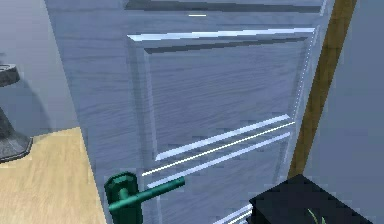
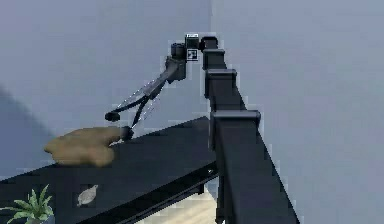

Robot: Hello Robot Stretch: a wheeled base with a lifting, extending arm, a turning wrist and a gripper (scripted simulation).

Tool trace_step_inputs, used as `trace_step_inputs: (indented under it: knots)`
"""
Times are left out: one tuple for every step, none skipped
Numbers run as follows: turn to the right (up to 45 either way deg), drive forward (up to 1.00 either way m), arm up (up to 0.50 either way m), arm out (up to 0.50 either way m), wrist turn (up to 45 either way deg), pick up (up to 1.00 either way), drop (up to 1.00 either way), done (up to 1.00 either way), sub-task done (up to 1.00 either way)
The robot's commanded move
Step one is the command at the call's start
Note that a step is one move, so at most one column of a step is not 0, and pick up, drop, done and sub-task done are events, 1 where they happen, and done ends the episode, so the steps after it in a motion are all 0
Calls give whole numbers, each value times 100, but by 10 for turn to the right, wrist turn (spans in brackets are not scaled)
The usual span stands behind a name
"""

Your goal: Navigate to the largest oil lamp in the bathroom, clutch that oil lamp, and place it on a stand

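Oil lamp is the word in my task, but what I am seeing in the arm side view is a tan lump (image 2: 85, 147). It is flattish and rounded, lying toward the view's left on a long dark table (image 2: 165, 160) against a grey-blue wall. The arm (image 2: 235, 140) is rising from the bottom edge and reaching out over that table. The gripper (image 2: 126, 124) is slanting down from the arm's far end, its thin fingers ending just beside the lump's right end. I cannot tell whether the tips are touching the lump, what state the fingers are in, or whether the gripper is holding anything. A small green plant (image 2: 30, 205) and a pale leaf-shaped scrap (image 2: 88, 195) are sitting on the same tabletop, apart from the lump. In the forward view I am facing a pale panelled door (image 1: 220, 90) with a green handle (image 1: 130, 195) low on it and a wooden frame (image 1: 327, 90) at its right. A grey pedestal-like object (image 1: 10, 120) is standing at the left edge, beside the wooden floor (image 1: 50, 180).
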Motion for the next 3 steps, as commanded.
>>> trace_step_inputs:
  knots:
    - [0, 0, 0, 0, 390, 0, 0, 0, 0]
    - [0, 0, -4, 0, 0, 0, 0, 0, 0]
    - [0, 0, -32, 0, 0, 0, 0, 0, 0]
